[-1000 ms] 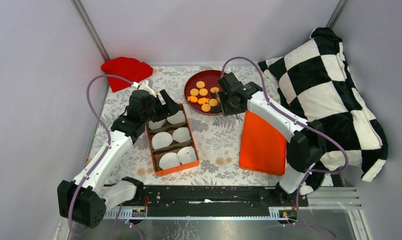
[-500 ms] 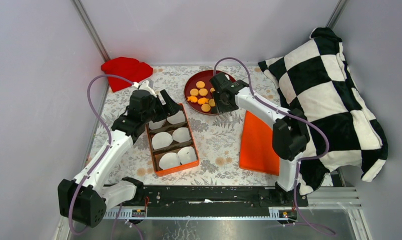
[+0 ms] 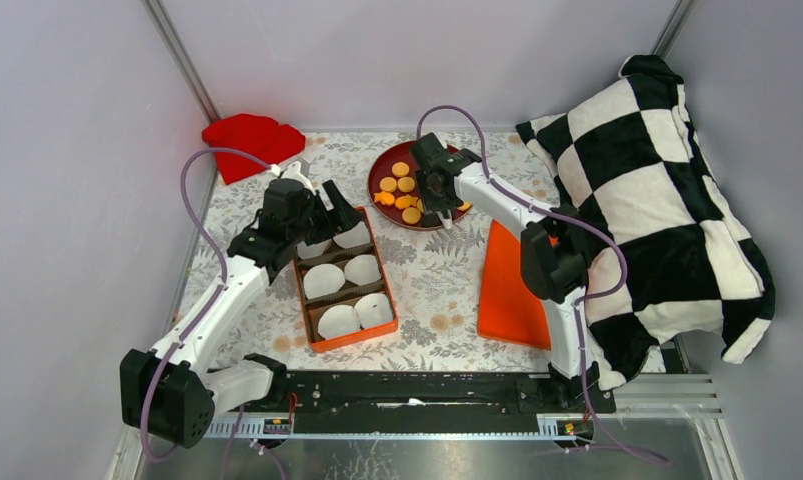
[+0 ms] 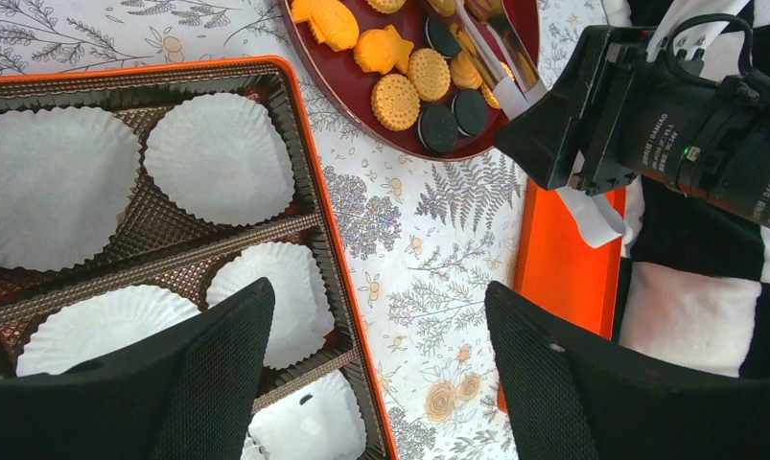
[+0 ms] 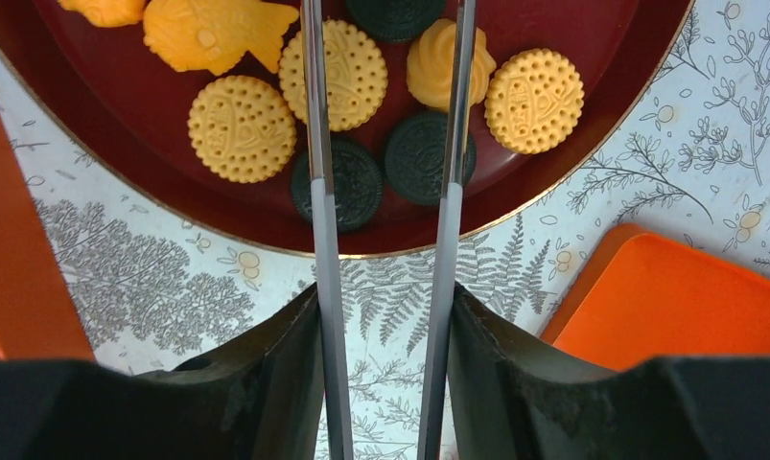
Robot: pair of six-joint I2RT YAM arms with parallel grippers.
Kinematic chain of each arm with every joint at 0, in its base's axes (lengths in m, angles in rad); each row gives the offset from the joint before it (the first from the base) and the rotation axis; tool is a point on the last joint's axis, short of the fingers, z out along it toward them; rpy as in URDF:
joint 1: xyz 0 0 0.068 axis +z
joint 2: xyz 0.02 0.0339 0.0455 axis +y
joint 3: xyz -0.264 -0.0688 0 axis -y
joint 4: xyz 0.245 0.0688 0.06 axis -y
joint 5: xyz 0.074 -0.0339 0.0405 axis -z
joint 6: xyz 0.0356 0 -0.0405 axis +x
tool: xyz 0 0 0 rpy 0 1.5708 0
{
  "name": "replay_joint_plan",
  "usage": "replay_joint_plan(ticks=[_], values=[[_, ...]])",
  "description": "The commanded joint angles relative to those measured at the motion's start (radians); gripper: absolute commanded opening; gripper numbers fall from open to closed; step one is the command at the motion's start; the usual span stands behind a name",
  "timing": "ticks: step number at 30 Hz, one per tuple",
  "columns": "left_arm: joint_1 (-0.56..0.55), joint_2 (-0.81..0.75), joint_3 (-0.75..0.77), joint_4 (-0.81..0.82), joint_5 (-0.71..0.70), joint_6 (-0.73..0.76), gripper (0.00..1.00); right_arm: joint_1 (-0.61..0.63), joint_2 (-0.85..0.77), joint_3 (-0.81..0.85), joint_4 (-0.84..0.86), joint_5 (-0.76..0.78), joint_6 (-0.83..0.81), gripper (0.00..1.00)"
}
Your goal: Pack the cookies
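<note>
The cookies [image 3: 402, 186], orange discs and a few black ones, lie on a dark red plate [image 3: 375, 170] at the back middle. In the right wrist view the cookies [image 5: 242, 128] sit just ahead of my right gripper [image 5: 385, 299], which is shut on metal tongs [image 5: 448, 220]. The two tong blades are spread and reach over the plate [image 5: 592, 57]; their tips are out of view. My right gripper [image 3: 433, 196] hovers at the plate's near right edge. My left gripper [image 4: 378, 287] is open and empty over the right rim of the orange box [image 4: 323, 220].
The orange box [image 3: 385, 275] holds several white paper cups [image 3: 325, 281] in a brown insert. An orange lid [image 3: 512, 285] lies right of it. A black-and-white checked pillow [image 3: 657, 200] fills the right side. A red cloth [image 3: 249, 140] lies at the back left.
My right arm has swung left, carrying the tongs farther over the plate. My left arm has barely moved.
</note>
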Motion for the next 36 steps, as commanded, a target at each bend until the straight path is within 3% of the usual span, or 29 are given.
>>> replay_joint_plan(ticks=[1, 14, 23, 25, 28, 32, 36], values=[[-0.001, 0.005, 0.002, 0.039, -0.01, 0.024, 0.85, -0.023, 0.026, 0.063, -0.006, -0.002, -0.008, 0.48], [-0.001, -0.013, 0.011, 0.026, -0.026, 0.021, 0.85, -0.024, -0.058, 0.057, 0.025, -0.013, -0.014, 0.14], [0.001, -0.043, 0.076, -0.043, -0.138, 0.042, 0.86, 0.067, -0.275, -0.03, 0.048, -0.069, -0.002, 0.12], [0.007, -0.044, 0.096, -0.073, -0.215, 0.034, 0.86, 0.107, -0.298, -0.043, 0.034, -0.095, 0.002, 0.11], [0.07, -0.047, 0.146, -0.12, -0.281, 0.012, 0.88, 0.191, -0.323, -0.076, 0.026, -0.12, 0.004, 0.11], [0.219, -0.038, 0.197, -0.121, -0.174, -0.033, 0.89, 0.298, -0.321, -0.12, 0.039, -0.152, 0.02, 0.11], [0.246, 0.0, 0.208, -0.111, -0.091, -0.037, 0.89, 0.355, -0.29, -0.134, 0.055, -0.173, 0.027, 0.12]])
